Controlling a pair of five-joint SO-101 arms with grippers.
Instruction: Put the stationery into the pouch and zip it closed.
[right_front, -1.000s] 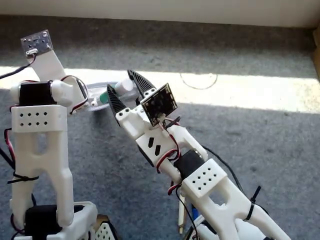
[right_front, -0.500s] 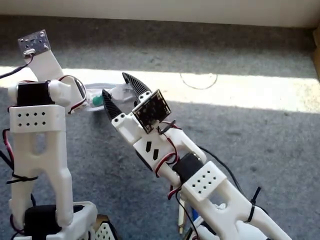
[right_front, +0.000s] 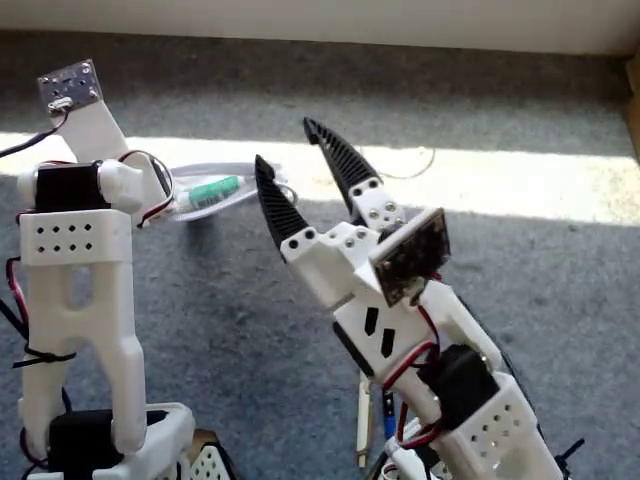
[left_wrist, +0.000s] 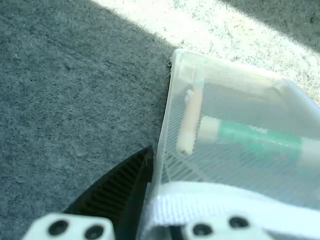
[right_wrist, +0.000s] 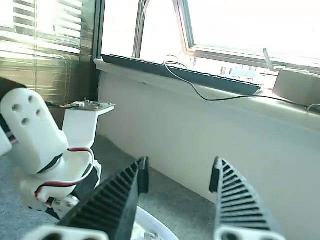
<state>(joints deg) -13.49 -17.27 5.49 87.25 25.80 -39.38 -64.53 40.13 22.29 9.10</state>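
1. Clear plastic pouch (right_front: 228, 170) sits upper left in the high view, with a green-and-white marker (right_front: 211, 190) inside.
2. Left gripper (left_wrist: 155, 185) is clamped on the pouch edge.
3. Right gripper (right_front: 286, 143) has its jaws spread wide, upper centre of frame.

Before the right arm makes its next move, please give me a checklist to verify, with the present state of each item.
1. Left arm's jaws grip the pouch: ok, shut on its edge.
2. Right arm's jaws open and empty: ok.
3. Green marker inside the pouch: ok.
4. All stationery packed: not ok; pens lie by the right arm's base.
5. Zip open enough: cannot tell.
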